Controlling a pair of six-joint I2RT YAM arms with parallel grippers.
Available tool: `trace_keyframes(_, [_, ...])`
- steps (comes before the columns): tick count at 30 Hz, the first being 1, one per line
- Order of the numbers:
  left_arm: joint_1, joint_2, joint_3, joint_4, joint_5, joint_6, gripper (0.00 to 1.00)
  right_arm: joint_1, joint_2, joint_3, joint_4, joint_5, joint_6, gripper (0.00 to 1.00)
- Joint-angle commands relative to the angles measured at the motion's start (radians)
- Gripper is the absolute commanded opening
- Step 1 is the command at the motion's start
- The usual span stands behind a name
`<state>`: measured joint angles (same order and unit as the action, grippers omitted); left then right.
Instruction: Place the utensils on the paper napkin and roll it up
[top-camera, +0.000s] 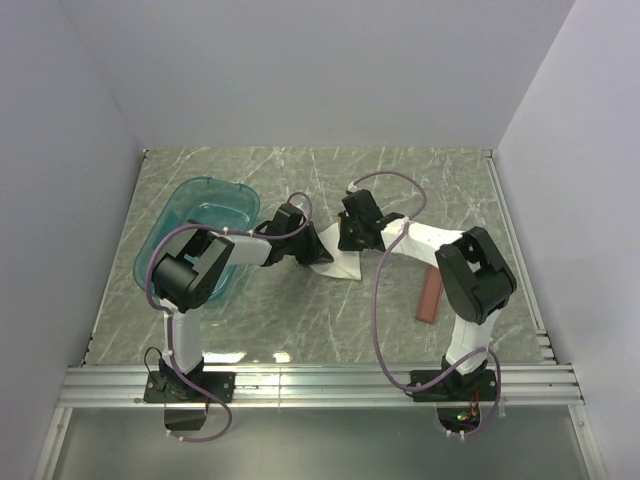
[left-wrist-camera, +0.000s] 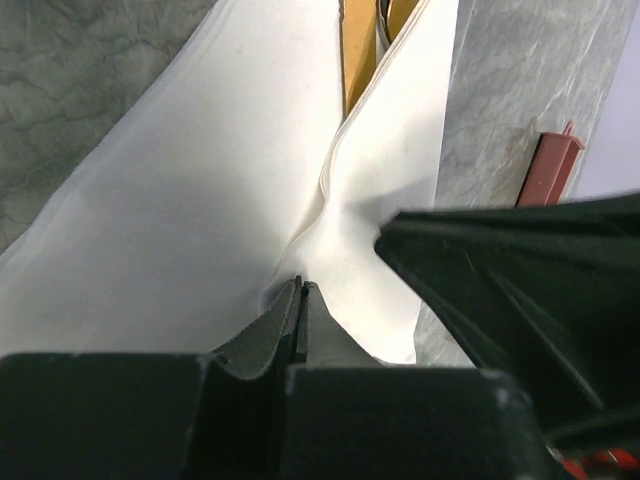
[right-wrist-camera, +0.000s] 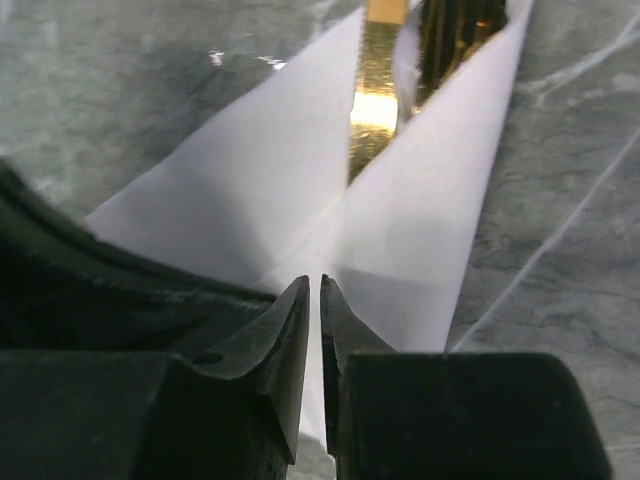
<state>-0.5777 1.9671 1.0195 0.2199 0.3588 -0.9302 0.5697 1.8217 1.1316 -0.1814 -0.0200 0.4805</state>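
Observation:
The paper napkin (top-camera: 332, 262) lies mid-table, one side folded up over the utensils. Gold-brown handles of the utensils (right-wrist-camera: 374, 98) poke out of the fold's far end, and one (left-wrist-camera: 357, 52) shows in the left wrist view. My left gripper (left-wrist-camera: 300, 284) is shut, pinching the paper napkin (left-wrist-camera: 180, 230) where its creases run together. My right gripper (right-wrist-camera: 315, 285) has its jaws a narrow slit apart, astride the raised seam of the paper napkin (right-wrist-camera: 430, 210). In the top view both grippers (top-camera: 305, 250) (top-camera: 352, 240) meet over the napkin from either side.
A translucent teal tub (top-camera: 186, 210) stands at the left, behind the left arm. A long reddish-brown tray (top-camera: 429, 297) lies to the right beside the right arm and also shows in the left wrist view (left-wrist-camera: 548, 170). The right arm's dark body (left-wrist-camera: 520, 310) crowds the left gripper.

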Motion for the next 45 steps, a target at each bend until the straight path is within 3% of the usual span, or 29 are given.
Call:
trace_keyframes(1, [-0.004,0.033,-0.025,-0.063,-0.09,0.019,0.0,0.009,0.057,0.048,-0.081,0.1,0.013,0.16])
trace_keyframes(9, [-0.002,0.041,-0.022,-0.077,-0.1,0.016,0.0,0.035,0.094,0.123,-0.173,0.195,-0.003,0.17])
trace_keyframes(16, [-0.004,0.049,-0.015,-0.093,-0.107,0.011,0.0,0.044,0.048,0.161,-0.161,0.2,-0.033,0.17])
trace_keyframes(22, [-0.004,0.059,-0.006,-0.109,-0.115,0.008,0.0,0.036,0.1,0.132,-0.121,0.198,-0.033,0.17])
trace_keyframes(30, [-0.002,0.065,0.001,-0.131,-0.13,0.004,0.0,0.042,0.151,0.165,-0.171,0.322,-0.059,0.16])
trace_keyframes(35, [-0.004,0.076,0.002,-0.136,-0.133,-0.005,0.0,0.036,0.105,0.191,-0.148,0.243,-0.085,0.17])
trace_keyframes(42, [-0.004,0.088,0.011,-0.151,-0.136,-0.009,0.0,0.018,0.093,0.27,-0.196,0.301,-0.062,0.28])
trace_keyframes(45, [-0.004,0.092,0.014,-0.148,-0.138,-0.01,0.0,0.012,0.125,0.325,-0.219,0.394,-0.051,0.33])
